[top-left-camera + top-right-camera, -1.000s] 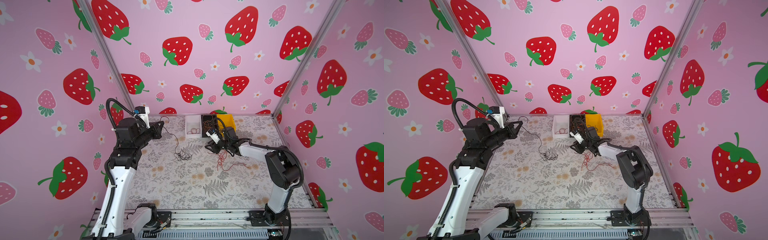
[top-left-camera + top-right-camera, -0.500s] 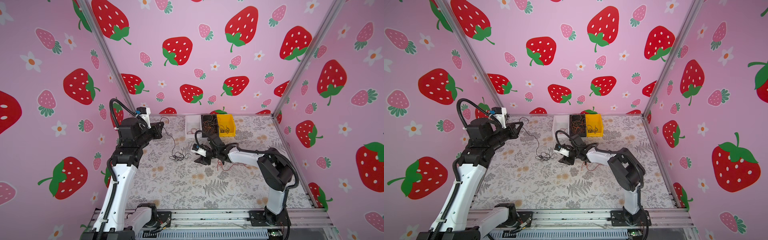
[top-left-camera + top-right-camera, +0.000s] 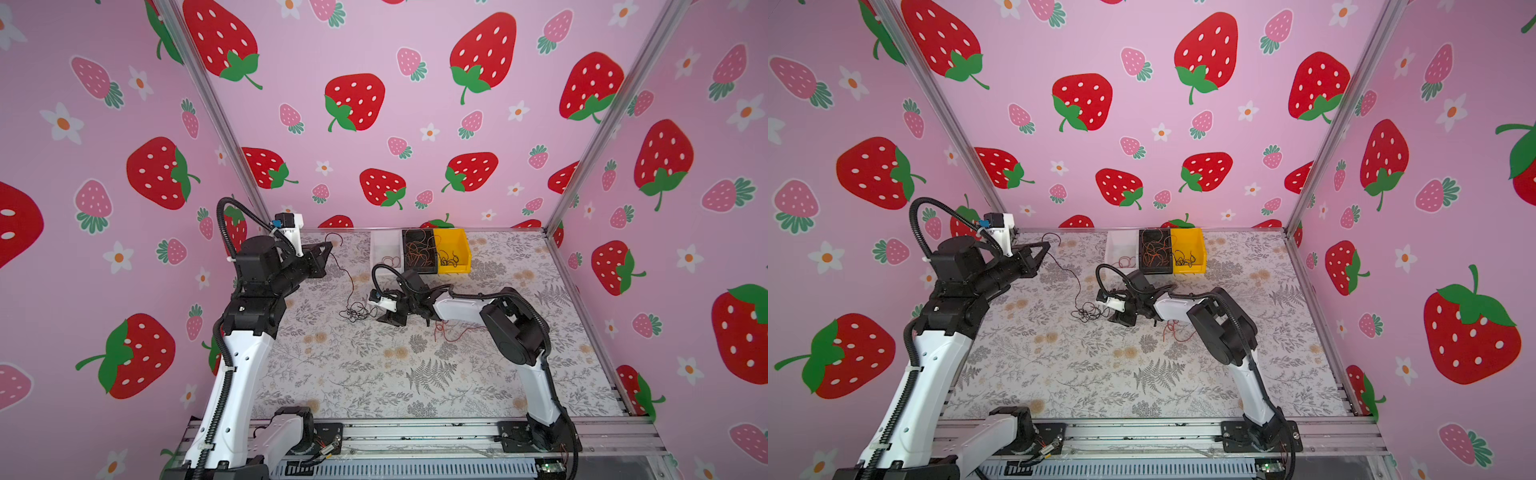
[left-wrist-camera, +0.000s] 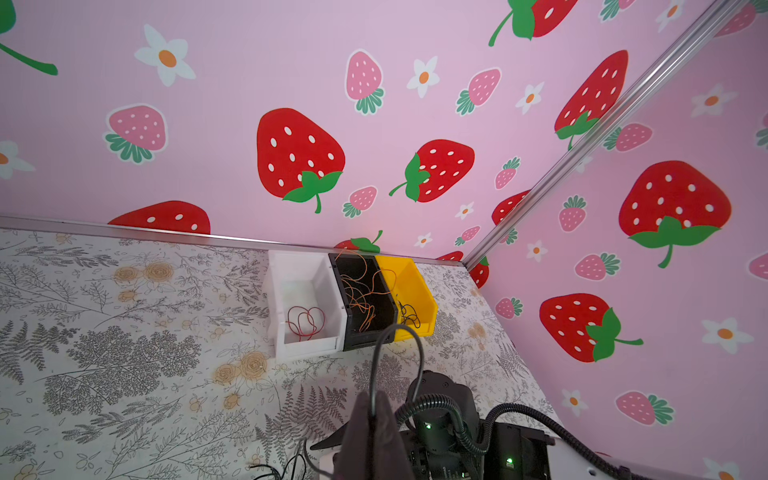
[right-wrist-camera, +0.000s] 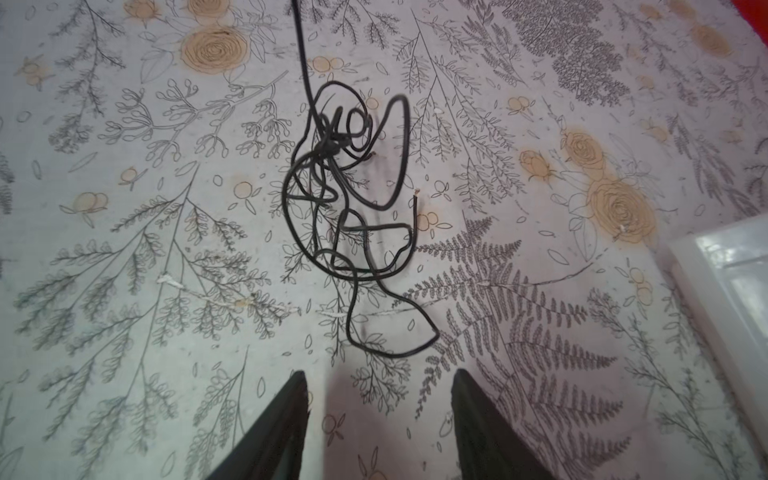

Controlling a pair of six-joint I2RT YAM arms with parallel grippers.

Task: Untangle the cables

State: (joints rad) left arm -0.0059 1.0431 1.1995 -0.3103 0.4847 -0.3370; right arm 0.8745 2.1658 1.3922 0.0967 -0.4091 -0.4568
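Left tool (image 4: pixel 372 405): clenched on one end of thin black curly cable (image 5: pixel 328 143), up at far left. Right tool (image 5: pixel 380 374): jaws apart, empty, poised just beside that cable's tangle on floral-print desk (image 3: pixel 374 374), mid-scene. Loose thin red cable (image 3: pixel 440 334) near right arm. Along far edge: white plastic bin (image 4: pixel 311 347), black plastic bin (image 4: pixel 365 338), yellow plastic bin (image 4: pixel 411 282), holding red, orange, black cables in turn.

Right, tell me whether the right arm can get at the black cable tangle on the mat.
Probably yes: the right gripper stands open short of the black cable tangle, with only bare mat between. The left gripper holds a strand from it.
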